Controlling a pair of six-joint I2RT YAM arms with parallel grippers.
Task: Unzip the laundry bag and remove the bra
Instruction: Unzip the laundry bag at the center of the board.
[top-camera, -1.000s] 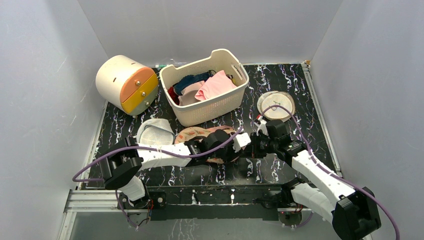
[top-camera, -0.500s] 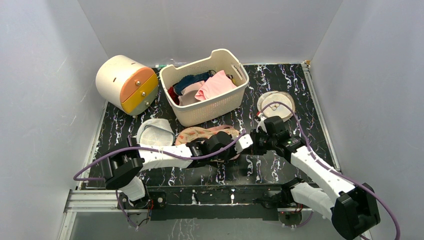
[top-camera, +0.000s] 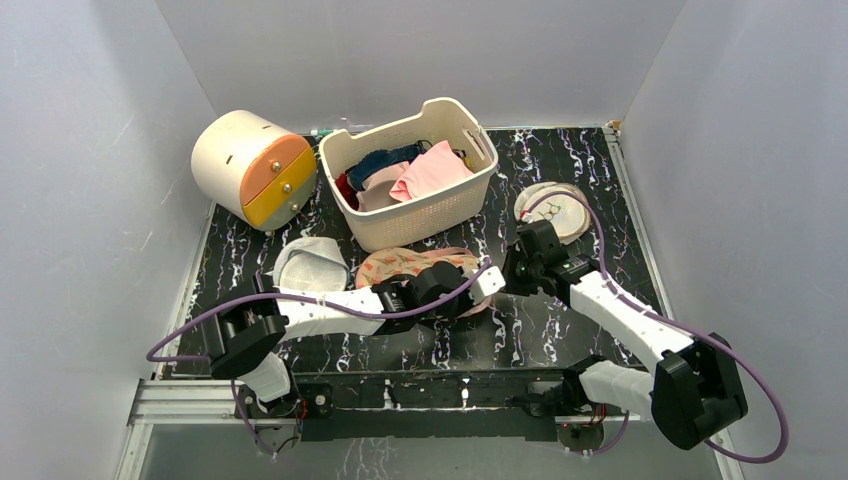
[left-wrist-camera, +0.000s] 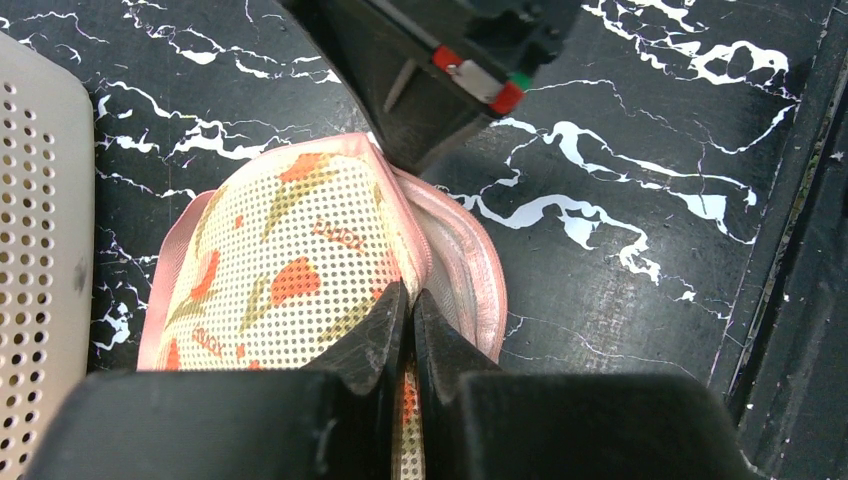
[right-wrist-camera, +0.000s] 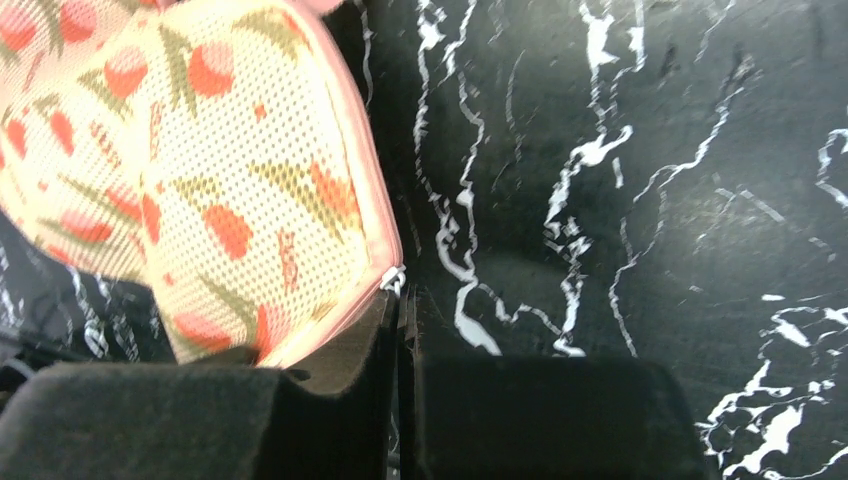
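The laundry bag (top-camera: 400, 266) lies in front of the basket, beige with red-orange flowers and pink trim. My left gripper (top-camera: 478, 290) is shut on the bag's top mesh layer at its right end; the left wrist view shows the bag (left-wrist-camera: 280, 270) pinched between the jaws with the seam beside them gaping. My right gripper (top-camera: 512, 268) is shut on the white zipper pull (right-wrist-camera: 393, 280) at the bag's pink edge (right-wrist-camera: 350, 180). The bra is hidden.
A cream basket (top-camera: 432, 215) of pink and dark blue garments stands behind the bag. A white dome mesh bag (top-camera: 310, 262) lies to the left, a cylindrical cabinet (top-camera: 252, 166) at far left, round mesh discs (top-camera: 552, 208) at the right.
My right gripper has moved away from me along the bag's right end with the zipper pull. The bag's right end has shifted a little with it. My left gripper has closed on the bag.
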